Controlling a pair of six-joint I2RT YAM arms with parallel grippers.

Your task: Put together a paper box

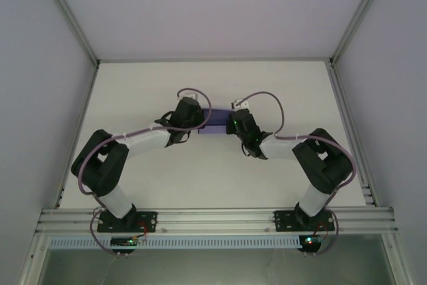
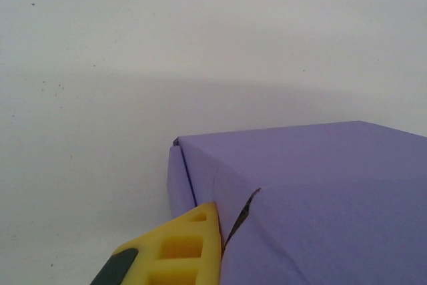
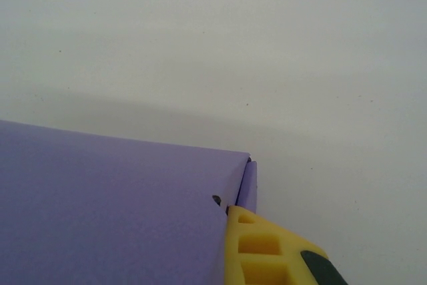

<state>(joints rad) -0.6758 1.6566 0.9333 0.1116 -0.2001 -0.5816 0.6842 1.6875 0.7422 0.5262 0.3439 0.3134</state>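
**Between the arms: box flanked at both ends**

At mid-worktop [image 1: 133,91] the box [image 1: 215,127] lies with its long axis left to right. The left jaws are at its left end and the right jaws at its right, equally near. The left finger [image 2: 190,251] and the right finger [image 3: 257,251] each touch a corner. Their partners are cut off, so open or clamped cannot be told.

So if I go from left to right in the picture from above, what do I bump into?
You meet the left arm → left hand → paper box → right hand → right arm.
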